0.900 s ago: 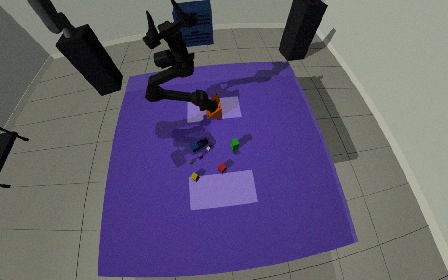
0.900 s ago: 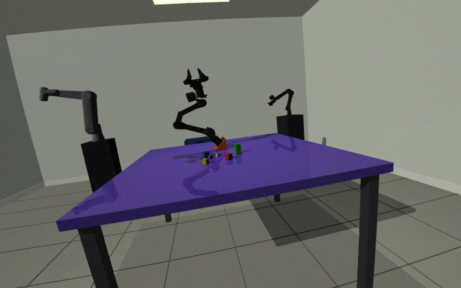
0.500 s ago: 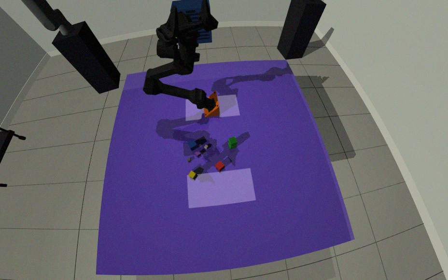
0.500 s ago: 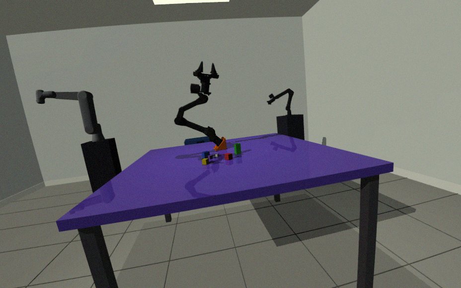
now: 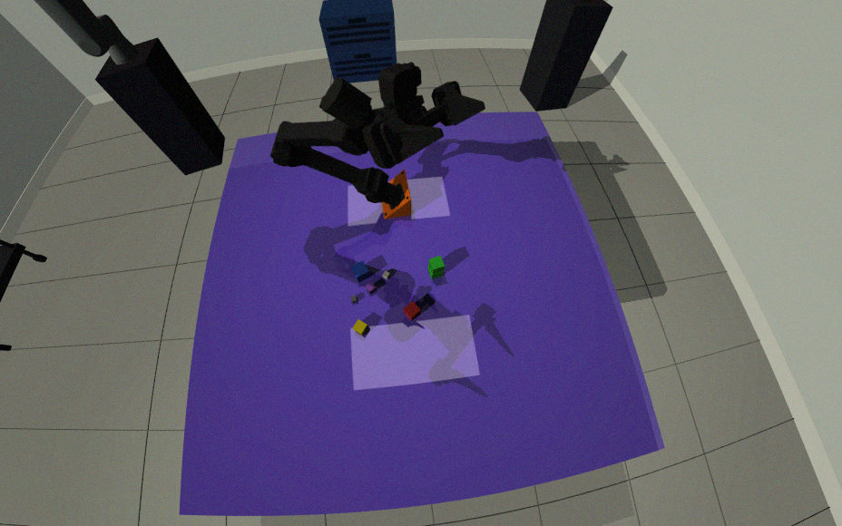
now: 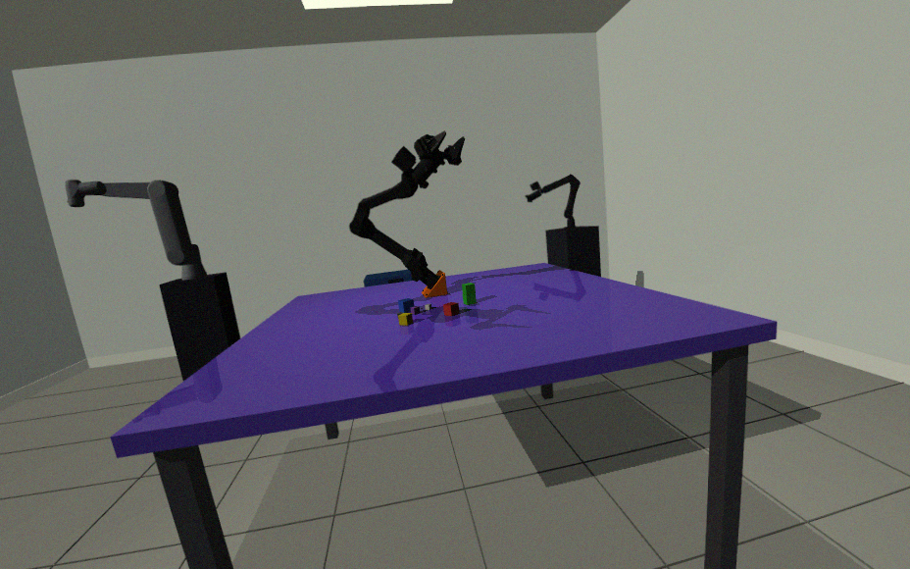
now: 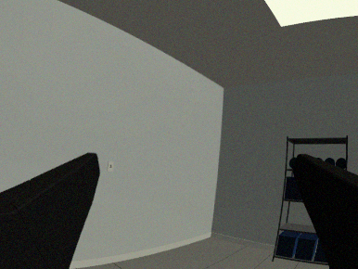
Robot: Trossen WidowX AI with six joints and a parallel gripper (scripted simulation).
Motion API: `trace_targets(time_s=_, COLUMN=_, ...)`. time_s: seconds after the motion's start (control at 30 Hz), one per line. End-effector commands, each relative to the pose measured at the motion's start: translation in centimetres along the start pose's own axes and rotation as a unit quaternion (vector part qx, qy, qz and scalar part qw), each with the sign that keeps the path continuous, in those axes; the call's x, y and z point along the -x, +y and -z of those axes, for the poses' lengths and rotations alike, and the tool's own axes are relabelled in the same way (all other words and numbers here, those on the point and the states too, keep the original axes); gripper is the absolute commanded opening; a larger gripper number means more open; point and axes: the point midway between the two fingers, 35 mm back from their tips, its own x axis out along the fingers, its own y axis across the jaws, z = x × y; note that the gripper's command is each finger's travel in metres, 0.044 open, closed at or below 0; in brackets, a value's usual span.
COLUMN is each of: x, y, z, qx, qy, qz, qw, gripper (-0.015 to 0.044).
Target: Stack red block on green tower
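Observation:
The red block (image 5: 412, 310) (image 6: 450, 309) sits on the purple table, in front of the green tower and a little to its left. The green tower (image 5: 436, 267) (image 6: 469, 293) stands upright, with nothing on top. My gripper (image 5: 462, 118) (image 6: 453, 135) (image 7: 200, 165) is open and empty, high above the table and far from both. Its fingers point up and to the right. The wrist view shows only walls, ceiling, floor and a shelf rack between and around the fingers, with no block in view.
A blue block (image 5: 359, 269) (image 6: 405, 305), a yellow block (image 5: 359, 327) (image 6: 404, 319), a pink block (image 5: 371, 287) and a small white block (image 5: 386, 274) lie left of the tower. The arm's orange base (image 6: 439, 286) stands behind them. Two dark pedestals stand beyond the table.

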Motion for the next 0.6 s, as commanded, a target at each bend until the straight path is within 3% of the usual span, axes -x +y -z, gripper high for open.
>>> trace_targets(time_s=0.0, x=-1.7, y=-0.5, z=5.8, qx=-0.024, qy=0.106, qz=-0.006, qw=0.994, gripper=0.044)
trace_targets(time_s=0.3, x=-1.9, y=-2.0, z=16.5, qx=-0.054, qy=0.322, qz=-0.001, qw=0.945, gripper=0.044)
trace_targets(time_s=0.57, x=1.9, y=-4.0, z=26.1, qx=-0.076, qy=0.526, qz=0.015, qw=0.847, gripper=0.044)
